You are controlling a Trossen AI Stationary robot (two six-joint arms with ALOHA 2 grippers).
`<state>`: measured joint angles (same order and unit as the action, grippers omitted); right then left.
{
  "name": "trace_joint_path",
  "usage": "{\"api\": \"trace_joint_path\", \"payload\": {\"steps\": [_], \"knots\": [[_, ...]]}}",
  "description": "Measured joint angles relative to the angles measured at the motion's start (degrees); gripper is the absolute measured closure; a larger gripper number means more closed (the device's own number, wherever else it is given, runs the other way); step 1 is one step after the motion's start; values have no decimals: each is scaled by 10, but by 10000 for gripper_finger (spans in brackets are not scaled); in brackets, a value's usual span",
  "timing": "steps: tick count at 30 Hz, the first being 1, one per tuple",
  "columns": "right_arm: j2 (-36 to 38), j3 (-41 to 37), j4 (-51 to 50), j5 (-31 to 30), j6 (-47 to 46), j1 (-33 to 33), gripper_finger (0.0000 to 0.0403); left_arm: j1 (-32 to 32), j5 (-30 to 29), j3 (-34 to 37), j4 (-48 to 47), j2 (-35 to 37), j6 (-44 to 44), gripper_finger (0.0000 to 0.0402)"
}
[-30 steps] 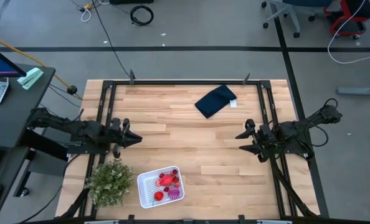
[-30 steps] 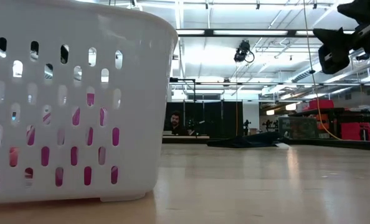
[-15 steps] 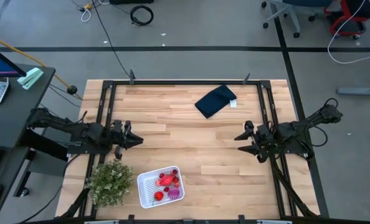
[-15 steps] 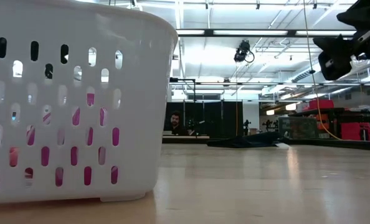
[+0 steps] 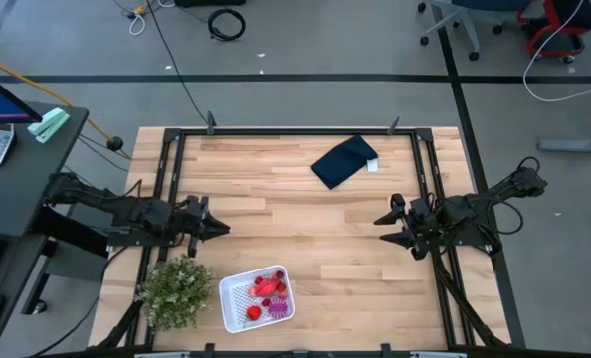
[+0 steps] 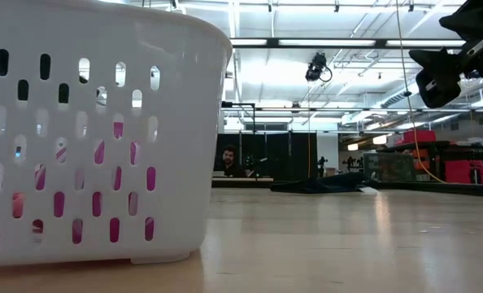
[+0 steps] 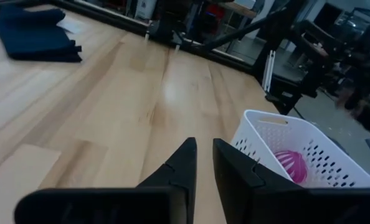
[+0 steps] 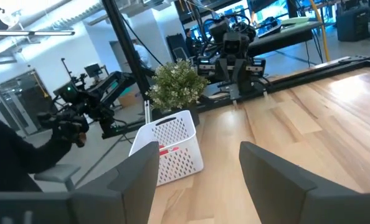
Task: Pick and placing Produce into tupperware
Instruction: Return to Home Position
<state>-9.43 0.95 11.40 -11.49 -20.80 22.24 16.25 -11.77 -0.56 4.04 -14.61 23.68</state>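
The white perforated tupperware (image 5: 238, 298) sits near the table's near edge, left of centre. It fills the left of the low view (image 6: 95, 138). Inside lie several red toy fruits (image 5: 267, 288) and the spiky magenta piece (image 5: 276, 310), which the left wrist view also shows (image 7: 289, 165). My left gripper (image 5: 221, 228) hovers shut above the table, beyond the tupperware's far-left corner, its fingers close together (image 7: 202, 144). My right gripper (image 5: 385, 227) hovers open over the table's right side, fingers wide apart (image 8: 199, 149), facing the tupperware (image 8: 172, 149).
A green bushy plant (image 5: 176, 288) stands just left of the tupperware. A folded navy cloth (image 5: 343, 161) lies near the far edge, right of centre. Bare wood spans the table's middle between the two arms. A dark frame runs along the table's sides.
My left gripper has barely opened or shut: its fingers were close together a second ago and still are. It has come down over about the same place. The tupperware and the fruits have kept still.
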Motion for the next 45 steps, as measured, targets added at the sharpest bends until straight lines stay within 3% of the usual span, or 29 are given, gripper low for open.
{"api": "trace_joint_path", "payload": {"steps": [45], "knots": [[0, 0, 0, 0, -1, 0, 171, 0, 0, 0, 0, 0, 12, 340]]}}
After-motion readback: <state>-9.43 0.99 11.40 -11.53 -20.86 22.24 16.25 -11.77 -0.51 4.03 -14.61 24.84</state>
